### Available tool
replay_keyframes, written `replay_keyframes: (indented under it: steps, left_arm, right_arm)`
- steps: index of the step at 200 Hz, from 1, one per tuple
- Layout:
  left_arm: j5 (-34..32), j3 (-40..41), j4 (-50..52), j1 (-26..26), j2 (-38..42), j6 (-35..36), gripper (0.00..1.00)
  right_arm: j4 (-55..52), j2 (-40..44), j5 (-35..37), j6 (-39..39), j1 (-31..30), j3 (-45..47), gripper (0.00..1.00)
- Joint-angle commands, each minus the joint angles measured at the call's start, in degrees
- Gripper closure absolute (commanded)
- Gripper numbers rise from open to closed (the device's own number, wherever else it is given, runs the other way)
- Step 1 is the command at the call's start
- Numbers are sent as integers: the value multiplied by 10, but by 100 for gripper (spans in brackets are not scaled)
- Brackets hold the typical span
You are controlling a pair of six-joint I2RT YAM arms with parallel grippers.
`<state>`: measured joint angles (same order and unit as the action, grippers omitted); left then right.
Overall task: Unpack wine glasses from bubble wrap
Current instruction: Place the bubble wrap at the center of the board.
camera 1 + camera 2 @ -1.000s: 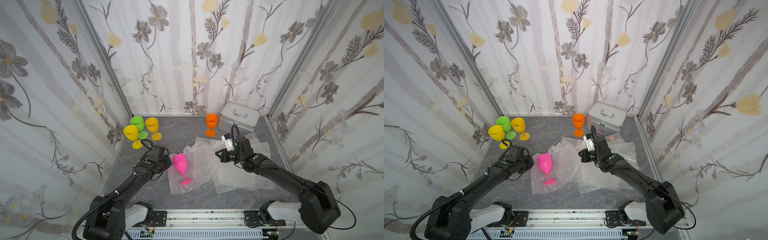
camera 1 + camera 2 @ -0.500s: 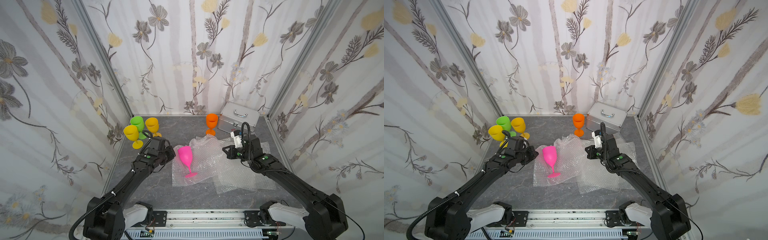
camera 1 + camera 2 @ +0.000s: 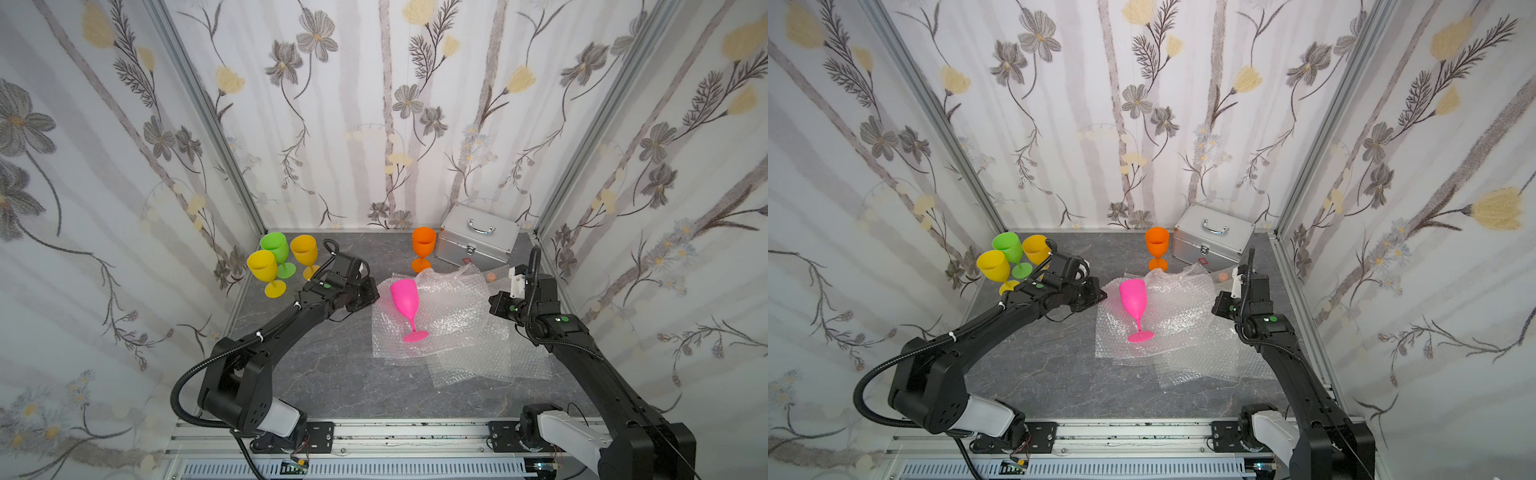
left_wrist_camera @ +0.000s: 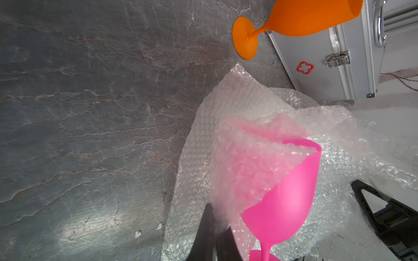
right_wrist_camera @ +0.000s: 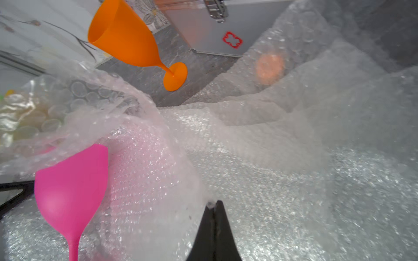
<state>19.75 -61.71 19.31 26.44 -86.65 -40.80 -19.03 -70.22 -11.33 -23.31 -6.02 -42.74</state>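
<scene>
1. You have three goblets (image 3: 282, 257) clustered upright in the back left corner of the table (image 3: 324, 374), one of them in front of the other two.
2. At the back centre a lone goblet (image 3: 423, 247) stands just left of the metal case (image 3: 478, 245), which sits against the back wall near the right corner.
3. The bubble wrap (image 3: 457, 332) lies in overlapping sheets across the middle and right of the table, in front of the lone goblet and the case.
4. A tilted goblet (image 3: 405, 303) has its foot on the wrap's left part.
5. A small round item (image 3: 491, 277) lies between the case and the wrap.
6. The left gripper (image 3: 374, 297) is at the wrap's left edge and the right gripper (image 3: 492, 301) at its right.
</scene>
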Motion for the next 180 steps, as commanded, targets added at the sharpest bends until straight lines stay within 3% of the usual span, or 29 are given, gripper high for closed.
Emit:
replay_keyframes:
  steps: [1, 52, 109, 141, 180]
  left_arm:
    - [14, 2, -67, 6, -35, -16, 100]
    - [11, 33, -140, 15, -127, -46, 100]
    - [-16, 78, -157, 16, -152, -64, 96]
    - [-26, 65, -126, 16, -147, -51, 83]
    - [-46, 48, -74, 16, -112, -31, 70]
  right_arm:
    - [15, -10, 32, 8, 22, 25, 100]
    - [71, -57, 32, -11, 37, 78, 100]
    - [99, -69, 76, -28, 40, 115, 100]
    - [97, -35, 84, -30, 42, 107, 74]
    - [70, 10, 93, -28, 42, 90, 61]
